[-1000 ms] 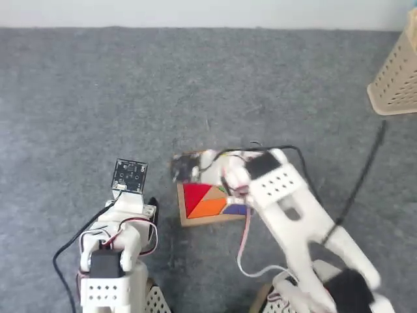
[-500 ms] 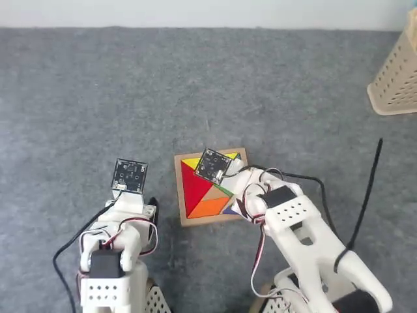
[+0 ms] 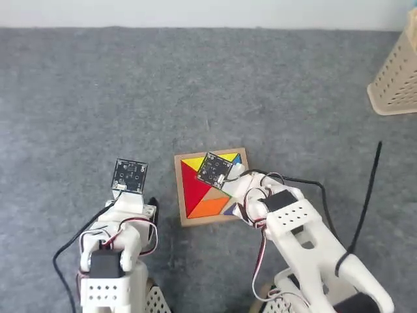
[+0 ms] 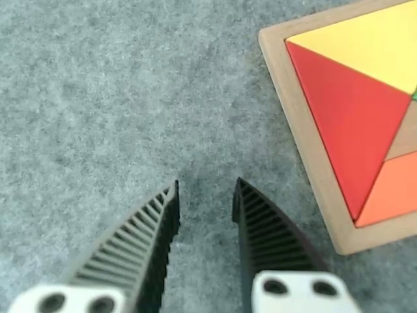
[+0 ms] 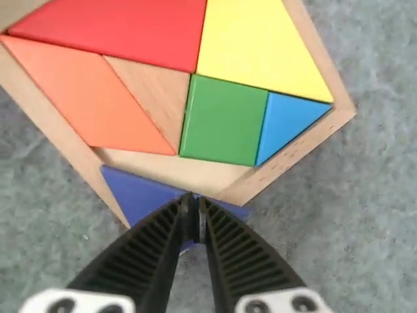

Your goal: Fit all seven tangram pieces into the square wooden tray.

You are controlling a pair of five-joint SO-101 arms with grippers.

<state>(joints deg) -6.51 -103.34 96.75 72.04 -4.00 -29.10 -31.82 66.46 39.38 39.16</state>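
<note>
The square wooden tray [image 3: 203,220] lies on grey carpet between the arms. In the right wrist view it holds a red triangle [image 5: 124,29], a yellow triangle [image 5: 254,52], an orange parallelogram [image 5: 85,91], a green square [image 5: 221,120] and a small light blue triangle [image 5: 287,124], with a small plain-wood triangle between the parallelogram and the square. A dark blue piece [image 5: 140,192] lies across the tray's rim [image 5: 300,153], and my right gripper [image 5: 193,207] is shut on it. My left gripper [image 4: 205,192] stands open over the carpet beside the tray's corner [image 4: 306,137], holding nothing.
A beige slatted basket [image 3: 397,72] stands at the far right edge. A black cable [image 3: 365,189] runs across the carpet right of the right arm. Open carpet stretches behind and left of the tray.
The right arm has swung in over the right side of the tray and lowered its wrist there. The left arm has not moved.
</note>
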